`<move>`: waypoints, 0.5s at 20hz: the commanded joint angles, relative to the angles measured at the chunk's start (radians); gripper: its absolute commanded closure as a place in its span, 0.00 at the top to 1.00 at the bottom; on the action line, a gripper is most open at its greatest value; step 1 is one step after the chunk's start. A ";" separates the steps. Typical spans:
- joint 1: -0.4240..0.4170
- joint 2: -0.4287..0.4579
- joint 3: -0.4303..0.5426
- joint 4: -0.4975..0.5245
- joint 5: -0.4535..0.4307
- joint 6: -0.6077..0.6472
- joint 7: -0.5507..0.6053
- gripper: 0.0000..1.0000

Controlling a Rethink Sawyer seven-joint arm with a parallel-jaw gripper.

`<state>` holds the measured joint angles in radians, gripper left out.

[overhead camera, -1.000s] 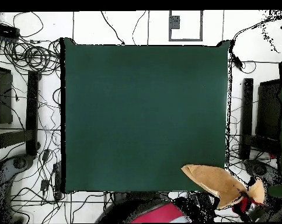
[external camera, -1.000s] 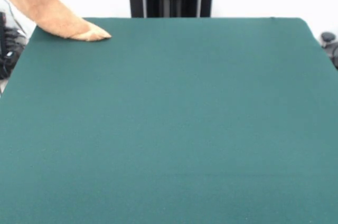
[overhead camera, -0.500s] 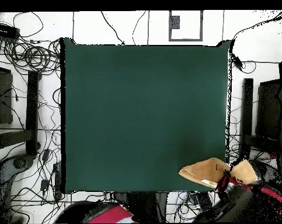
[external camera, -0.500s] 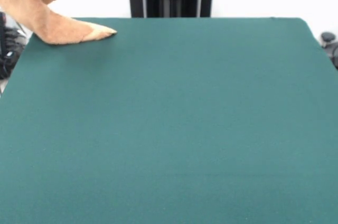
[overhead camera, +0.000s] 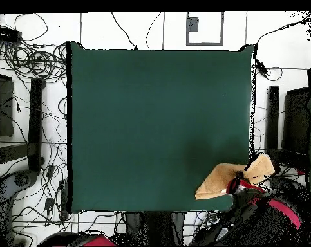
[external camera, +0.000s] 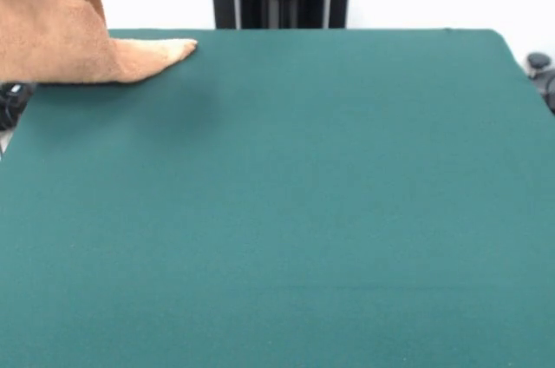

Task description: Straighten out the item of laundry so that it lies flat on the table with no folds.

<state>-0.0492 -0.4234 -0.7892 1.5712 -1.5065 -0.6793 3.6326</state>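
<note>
Towel lifted at one corner of the green surface

We see the terry towel (external camera: 65, 34) (overhead camera: 217, 181) at 10 o'clock in the front view, partly raised, its tip touching the surface (external camera: 286, 203) (overhead camera: 158, 122); the claw (overhead camera: 237, 184) pinches it.

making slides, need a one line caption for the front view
Golden-tan towel hangs lifted at a far corner of the green table, one tip trailing on the felt.

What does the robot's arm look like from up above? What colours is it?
In the overhead view the arm looks bulky and rounded, mostly black with red curved bands. A small red and black end piece sits near the tan towel. The front view shows only a tiny dark tip at the top edge.
</note>
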 commanded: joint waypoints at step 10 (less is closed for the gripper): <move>0.022 -0.005 0.148 0.080 0.158 0.144 0.104 0.00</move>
<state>-0.0451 -0.4345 -0.7893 1.5870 -1.4338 -0.6128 3.6326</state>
